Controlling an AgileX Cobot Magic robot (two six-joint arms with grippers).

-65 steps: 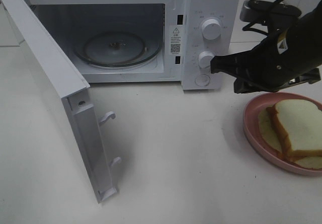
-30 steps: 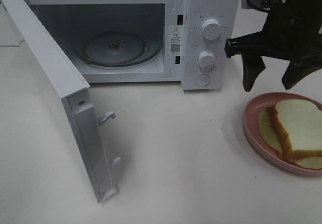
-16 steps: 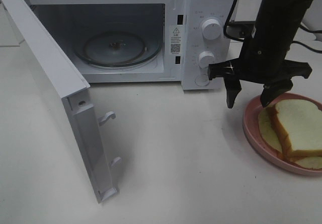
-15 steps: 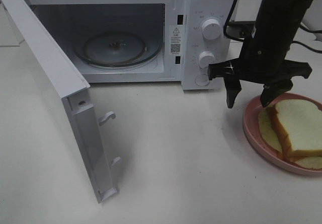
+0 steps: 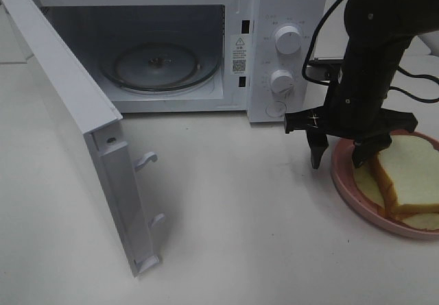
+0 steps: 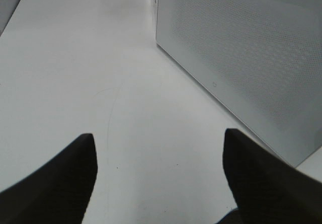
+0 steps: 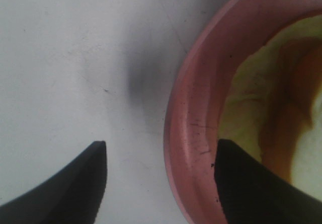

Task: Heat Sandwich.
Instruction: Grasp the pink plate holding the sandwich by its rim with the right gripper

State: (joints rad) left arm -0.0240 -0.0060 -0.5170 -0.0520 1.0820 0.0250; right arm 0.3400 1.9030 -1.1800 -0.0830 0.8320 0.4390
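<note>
microwave [image 5: 288, 3] white | plate [image 5: 341, 176] pink | sandwich [image 5: 411, 171] white, tan crust, seemingly yellow-green within

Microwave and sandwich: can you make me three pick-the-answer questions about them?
1. The microwave door is: A. shut B. wide open C. taken off
2. The sandwich is: A. inside the microwave B. on top of the microwave C. on the plate
3. The plate is: A. pink B. blue C. green

Answers: 1 B, the door swings out and the glass turntable shows inside; 2 C, it lies on the plate beside the microwave; 3 A, its rim is pink.
</note>
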